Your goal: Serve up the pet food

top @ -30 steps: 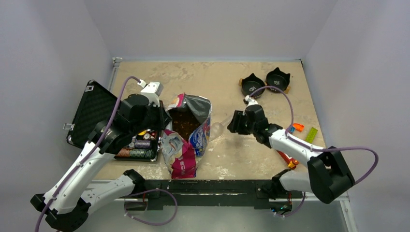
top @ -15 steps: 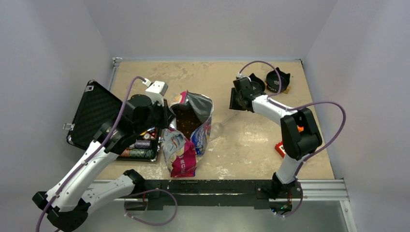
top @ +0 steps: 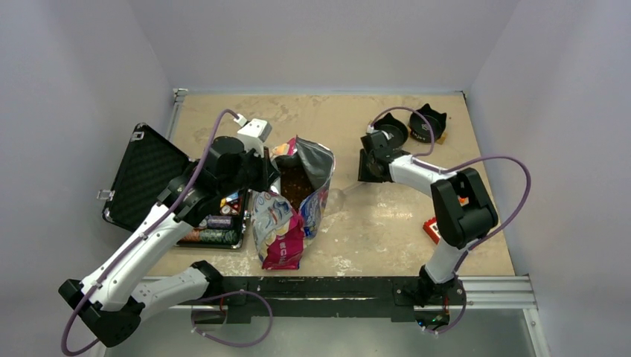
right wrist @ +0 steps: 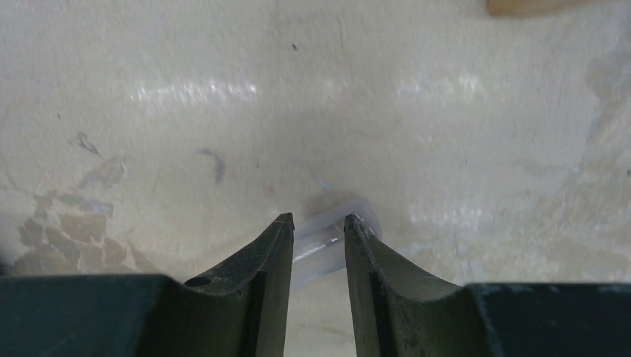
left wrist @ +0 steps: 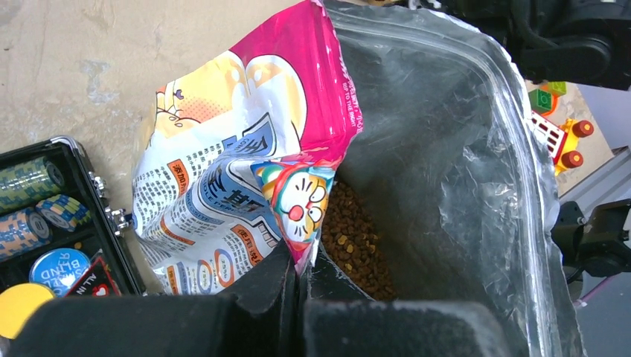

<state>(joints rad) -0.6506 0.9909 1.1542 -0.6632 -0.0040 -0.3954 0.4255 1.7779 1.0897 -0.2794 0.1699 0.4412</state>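
Note:
The pet food [top: 296, 186] is brown kibble [left wrist: 357, 238] lying inside the open pink-blue-white cartoon bag [top: 286, 223], which stands at the table's centre-left. My left gripper [top: 269, 177] is shut on the bag's [left wrist: 223, 171] top left edge, which is pinched between its jaws [left wrist: 301, 268]. A clear plastic scoop [top: 335, 198] lies on the table to the right of the bag. My right gripper [top: 366, 172] is down at the scoop's handle. In the right wrist view the translucent handle [right wrist: 320, 242] sits between the fingers, not yet gripped by my right gripper [right wrist: 318, 223].
Two black cat-shaped bowls [top: 390, 130] [top: 428, 123] stand at the back right. An open black case [top: 145, 175] with poker chips [left wrist: 30, 186] lies left of the bag. Small coloured toys [top: 431, 227] sit at the right near my right arm.
My right gripper swung toward the back and then settled down over the scoop's handle, its jaws narrowing around it. My left arm shifted the bag's held edge slightly right and back.

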